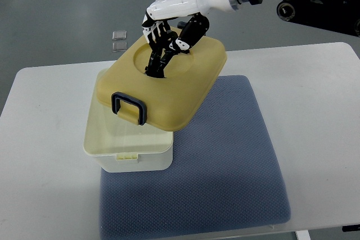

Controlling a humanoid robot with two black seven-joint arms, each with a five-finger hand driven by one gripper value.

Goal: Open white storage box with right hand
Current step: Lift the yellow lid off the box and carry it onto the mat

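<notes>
Storage box [128, 149], white-bodied with a yellowish lid [169, 85], is the thing I am opening. My right hand [171, 15] has its dark fingers [159, 40] curled down into the round recess on the lid's top, and they appear to be pinching the handle there; the handle itself is hidden behind them, so I judge the grip and do not see it outright. Directly below the fingers the lid is tilted and turned askew from the body, its far side raised, so the box's near rim shows uncovered. On the lid's edge nearer me than the fingers is a dark blue latch [129, 107], hanging free of the body. Under the box lies a blue mat [236, 161], spread on a white table [320, 111]. Beyond the fingers, two small clear squares [118, 40] lie on the floor.

Step in hand, as I judge it: the lift-off, partly done. The next move calls for holding this pinch, raising the lid clear of the rim and setting it aside. My left arm is out of view.
</notes>
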